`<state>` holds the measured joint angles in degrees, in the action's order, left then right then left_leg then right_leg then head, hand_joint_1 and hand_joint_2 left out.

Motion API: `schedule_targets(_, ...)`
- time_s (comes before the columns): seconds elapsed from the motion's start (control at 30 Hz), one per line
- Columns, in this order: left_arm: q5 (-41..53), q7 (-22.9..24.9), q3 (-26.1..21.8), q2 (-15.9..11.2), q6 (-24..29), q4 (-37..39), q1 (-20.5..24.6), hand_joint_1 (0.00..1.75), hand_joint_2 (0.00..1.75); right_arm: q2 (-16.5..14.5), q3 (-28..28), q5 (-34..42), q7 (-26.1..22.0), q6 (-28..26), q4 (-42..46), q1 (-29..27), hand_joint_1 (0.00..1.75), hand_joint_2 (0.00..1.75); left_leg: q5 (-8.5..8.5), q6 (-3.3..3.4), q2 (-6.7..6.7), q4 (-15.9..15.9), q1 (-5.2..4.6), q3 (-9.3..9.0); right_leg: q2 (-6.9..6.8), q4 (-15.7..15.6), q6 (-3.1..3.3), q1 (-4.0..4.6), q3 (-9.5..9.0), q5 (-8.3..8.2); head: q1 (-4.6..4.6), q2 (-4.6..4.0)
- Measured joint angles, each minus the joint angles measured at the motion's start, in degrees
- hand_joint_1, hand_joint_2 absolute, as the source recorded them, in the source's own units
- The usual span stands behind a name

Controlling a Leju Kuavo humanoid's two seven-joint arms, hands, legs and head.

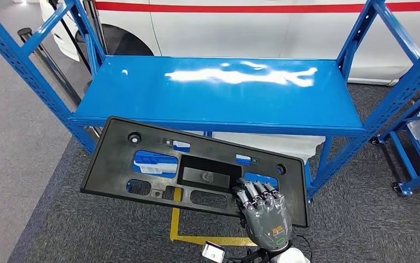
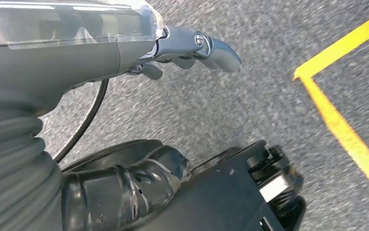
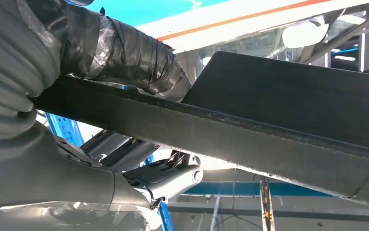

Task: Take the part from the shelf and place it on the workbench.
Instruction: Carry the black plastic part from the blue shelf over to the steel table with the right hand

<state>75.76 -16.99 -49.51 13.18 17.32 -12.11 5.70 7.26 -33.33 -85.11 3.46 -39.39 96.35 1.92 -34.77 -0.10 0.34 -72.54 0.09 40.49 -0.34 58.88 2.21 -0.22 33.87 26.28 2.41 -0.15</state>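
Right hand [image 1: 265,215] grips the black part [image 1: 158,164] by its 4 o'clock corner; long axis runs 10-to-4, left hand [image 2: 192,48] hangs empty.

Glossy blue metal shelf [image 1: 142,93] on slanted blue uprights, standing on grey carpet [image 1: 27,164] with perhaps yellow tape lines [image 1: 176,224].

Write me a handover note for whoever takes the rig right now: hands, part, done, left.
Right hand: grips the long black plastic panel with cut-outs near its right end, thumb on one face and fingers on the other.
Left hand: hangs over the grey carpet floor, holding nothing, fingers apart.
Part: held tilted in the air in front of the blue metal shelf, touching no surface.
Done: part is off the shelf.
Left: carry it to the workbench, set it down and release.
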Motion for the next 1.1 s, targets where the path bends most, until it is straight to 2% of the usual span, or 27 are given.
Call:
schedule_targets(0.03,0.0,0.0,0.0,0.0,0.0,0.0,0.0,0.00,1.75,0.0,0.0,0.0,0.0,0.0,0.0,0.0,1.75,1.75,0.08,0.03,0.00,-2.1,0.01,-0.21,-0.02,0.1,-0.02,0.08,0.97,-0.75,-0.01,0.00)
schedule_targets(0.07,0.0,0.0,0.0,0.0,0.0,0.0,0.0,0.00,1.75,0.0,0.0,0.0,0.0,0.0,0.0,0.0,1.75,1.75,1.34,0.13,-0.01,-2.6,-0.01,-1.21,-0.04,0.1,-0.06,0.13,1.97,-1.51,-0.01,0.00)
schedule_targets(0.1,0.0,0.0,0.0,0.0,0.0,0.0,0.0,0.00,1.75,0.0,0.0,0.0,0.0,0.0,0.0,0.0,1.75,1.75,3.13,0.28,-0.01,-1.4,-0.02,-3.07,-0.06,0.2,-0.13,0.16,2.94,-2.27,-0.01,0.00)
schedule_targets(0.13,0.0,0.0,0.0,0.0,0.0,0.0,0.0,0.00,1.75,0.0,0.0,0.0,0.0,0.0,0.0,0.0,1.75,1.75,4.61,0.49,-0.02,1.8,-0.06,-6.03,-0.05,0.3,-0.24,0.18,3.81,-3.00,-0.01,0.00)
schedule_targets(0.17,0.0,0.0,0.0,0.0,0.0,0.0,0.1,0.00,1.75,0.0,-0.1,0.0,0.0,0.0,0.0,0.0,1.75,1.75,4.96,0.74,-0.03,6.1,-0.15,-9.42,-0.02,0.3,-0.40,0.21,4.44,-3.62,-0.01,0.00)
schedule_targets(0.23,0.0,0.0,0.0,0.0,0.0,0.0,0.4,0.00,1.75,0.0,-0.1,0.1,0.0,0.1,0.0,0.0,1.75,1.75,3.60,1.19,-0.07,14.3,-0.41,-14.94,-0.08,0.3,-0.92,0.21,5.05,-4.78,0.01,0.00)
schedule_targets(0.3,0.0,0.0,0.0,-0.1,0.0,0.0,0.4,0.00,1.75,0.0,-0.2,0.1,0.1,0.1,0.0,0.1,1.75,1.75,3.11,1.66,-0.09,17.1,-0.69,-16.11,-0.24,-0.1,-1.61,0.05,5.09,-6.04,0.01,0.00)
schedule_targets(0.33,0.0,0.0,0.0,-0.1,0.0,0.0,0.4,0.00,1.75,0.0,-0.2,0.1,0.1,0.1,0.0,0.1,1.75,1.75,3.82,1.96,0.06,17.2,-0.66,-15.70,-0.21,-0.2,-1.95,-0.08,5.16,-6.33,-0.02,0.00)
schedule_targets(0.37,0.0,0.0,0.0,-0.1,0.0,0.0,0.3,0.00,1.75,0.0,-0.3,0.2,0.1,0.1,-0.1,0.1,1.75,1.75,4.61,2.32,0.18,17.4,-0.61,-15.23,-0.12,0.2,-2.25,-0.14,5.44,-5.63,-0.01,0.00)
schedule_targets(0.4,0.0,0.0,0.0,-0.1,0.0,0.0,0.3,0.00,1.75,0.0,-0.3,0.2,0.0,0.1,-0.1,0.0,1.75,1.75,5.47,2.70,0.32,17.6,-0.53,-14.59,-0.01,1.5,-2.50,-0.17,5.92,-3.68,0.01,0.00)
schedule_targets(0.43,0.0,0.0,0.0,-0.1,0.0,0.0,0.3,0.00,1.75,0.0,-0.4,0.2,0.0,0.1,-0.2,0.0,1.75,1.75,6.30,2.99,0.46,17.7,-0.46,-13.75,0.09,4.0,-2.68,-0.23,6.64,-0.66,0.04,0.00)
schedule_targets(0.5,0.0,0.0,0.0,0.0,0.0,0.0,0.3,0.00,1.75,0.0,-0.4,0.4,0.0,0.1,-0.2,0.0,1.75,1.75,7.70,3.29,0.50,17.4,-0.55,-11.82,0.13,11.3,-2.99,-0.31,8.03,5.04,0.05,0.00)
schedule_targets(0.53,0.0,0.0,0.0,0.0,0.0,0.0,0.3,0.00,1.75,0.0,-0.4,0.4,0.0,0.0,-0.2,-0.1,1.75,1.75,8.40,3.24,0.52,17.2,-0.57,-10.72,0.13,14.3,-3.16,-0.40,8.17,5.85,0.06,0.00)
schedule_targets(0.57,0.0,0.0,0.0,-0.1,0.1,0.0,0.3,0.00,1.75,0.0,-0.4,0.5,-0.1,0.0,-0.2,-0.1,1.75,1.75,9.03,3.14,0.54,16.8,-0.58,-9.61,0.12,15.9,-3.29,-0.52,7.60,5.21,0.05,0.00)
schedule_targets(0.6,0.0,0.0,0.0,-0.1,0.1,0.0,0.3,0.00,1.75,0.0,-0.4,0.6,-0.2,0.0,-0.2,-0.2,1.75,1.75,9.58,3.01,0.56,16.4,-0.57,-8.48,0.12,15.8,-3.38,-0.66,6.28,3.76,0.05,0.00)
schedule_targets(0.63,0.0,0.0,0.0,-0.1,0.2,0.0,0.3,0.00,1.75,0.0,-0.4,0.7,-0.3,0.0,-0.2,-0.2,1.75,1.75,10.03,2.83,0.55,15.9,-0.56,-7.41,0.11,13.4,-3.41,-0.84,3.76,2.28,0.05,0.00)
schedule_targets(0.67,0.0,0.0,0.0,-0.1,0.3,0.0,0.3,0.00,1.75,0.0,-0.4,0.8,-0.5,0.0,-0.2,-0.3,1.75,1.75,10.33,2.62,0.53,15.3,-0.61,-6.49,0.11,9.6,-3.36,-0.90,0.74,2.04,0.05,0.00)
schedule_targets(0.73,0.0,0.0,0.0,-0.1,0.4,0.0,0.3,0.00,1.75,0.0,-0.4,1.0,-0.9,0.0,0.1,-0.4,1.75,1.75,10.89,2.04,0.49,14.3,-0.70,-5.29,0.17,2.5,-2.93,-0.73,-4.24,3.56,0.04,0.00)
schedule_targets(0.77,0.0,0.0,0.0,0.0,0.5,0.0,0.3,0.00,1.75,0.0,-0.4,1.1,-0.9,0.0,0.2,-0.5,1.75,1.75,11.24,1.69,0.49,14.1,-0.68,-4.99,0.22,0.7,-2.61,-0.50,-5.14,4.40,0.03,0.00)
schedule_targets(0.83,-0.1,0.0,0.0,0.0,0.5,0.0,0.2,0.00,1.75,0.0,-0.4,1.3,-1.0,-0.1,0.4,-0.9,1.75,1.75,11.91,0.95,0.45,14.0,-0.51,-4.58,0.15,0.1,-1.72,-0.36,-4.75,3.96,0.04,0.00)
schedule_targets(0.87,-0.1,0.0,0.0,0.0,0.6,0.0,0.1,0.00,1.75,0.0,-0.4,1.5,-1.1,-0.1,0.5,-1.0,1.75,1.75,11.31,0.61,0.35,13.5,-0.41,-4.12,0.08,0.0,-1.21,-0.39,-4.23,3.36,0.02,0.00)
schedule_targets(0.9,-0.1,0.0,0.0,-0.1,0.6,0.0,0.0,0.00,1.75,0.0,-0.4,1.7,-1.2,-0.1,0.6,-1.1,1.75,1.75,9.64,0.27,0.24,12.2,-0.32,-3.47,-0.02,-0.2,-0.66,-0.48,-3.59,2.70,0.01,0.00)
schedule_targets(0.93,-0.1,0.0,0.0,-0.1,0.6,0.0,0.0,0.00,1.75,0.0,-0.4,1.9,-1.4,-0.1,0.7,-1.2,1.75,1.75,7.01,-0.03,0.14,9.8,-0.19,-2.62,-0.10,-0.3,-0.26,-0.52,-2.84,2.01,-0.01,0.00)
schedule_targets(1.0,-0.2,0.0,0.0,-0.1,0.6,0.0,-0.2,0.00,1.75,0.0,-0.4,2.3,-1.6,-0.1,0.9,-1.5,1.75,1.75,1.72,-0.52,0.08,2.9,-0.02,-0.98,-0.11,-0.3,0.16,-0.37,-1.21,0.88,-0.03,0.00)
schedule_targets(1.03,-0.2,-0.1,0.0,-0.1,0.6,0.0,-0.2,0.00,1.75,0.0,-0.4,2.5,-1.8,-0.1,1.0,-1.7,1.75,1.75,0.76,-0.66,0.08,-0.2,0.04,-0.55,-0.12,-0.3,0.14,-0.30,-0.42,0.34,-0.03,0.00)
schedule_targets(1.07,-0.2,-0.2,0.0,-0.1,0.6,0.0,-0.2,0.00,1.75,0.0,-0.4,2.8,-2.0,-0.1,1.0,-1.9,1.75,1.75,1.22,-0.72,0.08,-2.0,0.07,-0.68,-0.14,-0.2,0.10,-0.25,0.36,-0.16,-0.03,0.00)
schedule_targets(1.1,-0.2,-0.3,0.0,-0.1,0.6,0.0,-0.2,0.00,1.75,0.0,-0.4,3.1,-2.2,-0.1,1.0,-2.1,1.75,1.75,2.74,-0.69,0.08,-2.2,0.08,-1.55,-0.17,-0.2,0.02,-0.21,1.04,-0.71,-0.03,0.00)
